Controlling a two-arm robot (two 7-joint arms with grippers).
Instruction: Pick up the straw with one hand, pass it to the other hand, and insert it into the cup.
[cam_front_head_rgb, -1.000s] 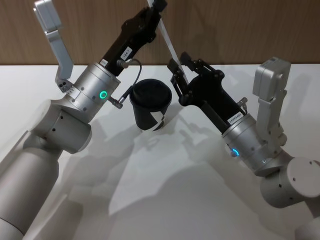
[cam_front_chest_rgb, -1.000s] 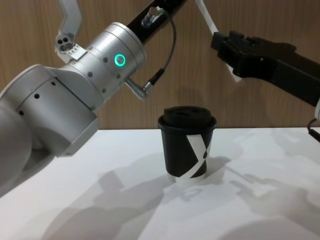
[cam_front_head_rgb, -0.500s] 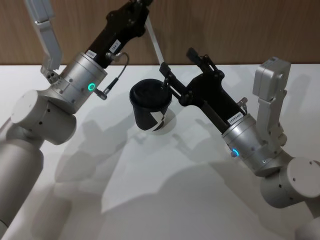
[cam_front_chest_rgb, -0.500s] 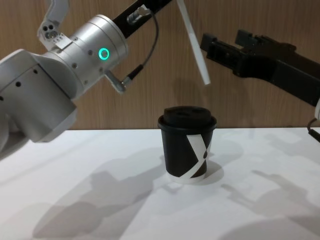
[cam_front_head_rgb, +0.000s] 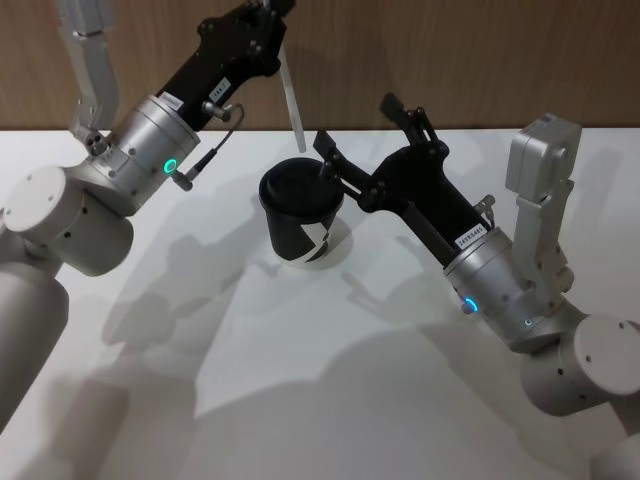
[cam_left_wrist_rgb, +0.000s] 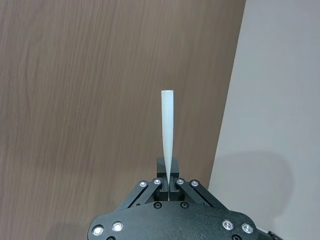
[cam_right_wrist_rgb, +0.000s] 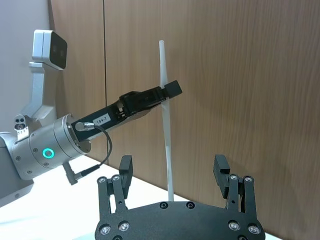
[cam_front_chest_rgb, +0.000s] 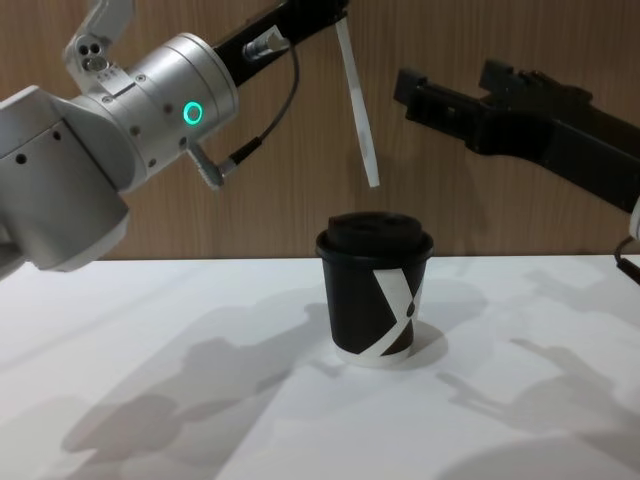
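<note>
Since half a second ago the left arm has swung further left. The straw (cam_front_head_rgb: 291, 100) has drawn away from the right gripper (cam_front_head_rgb: 355, 121) and stands nearer upright.

Head view: the left gripper (cam_front_head_rgb: 272, 10) pinches the straw near its top. The lower tip hangs by the far edge of the cup (cam_front_head_rgb: 300, 215). The right gripper sits just beside the cup, fingers spread, holding nothing. The cup stands upright on the white table (cam_front_head_rgb: 300, 380).

Left wrist view: fingers pressed together on the straw (cam_left_wrist_rgb: 167, 130), with the wooden wall (cam_left_wrist_rgb: 75, 100) behind.

Right wrist view: the straw (cam_right_wrist_rgb: 165, 135) shows between the spread fingers but farther off, touching neither.

Chest view: the straw tip hangs above the lid (cam_front_chest_rgb: 375, 228), with a gap between.
</note>
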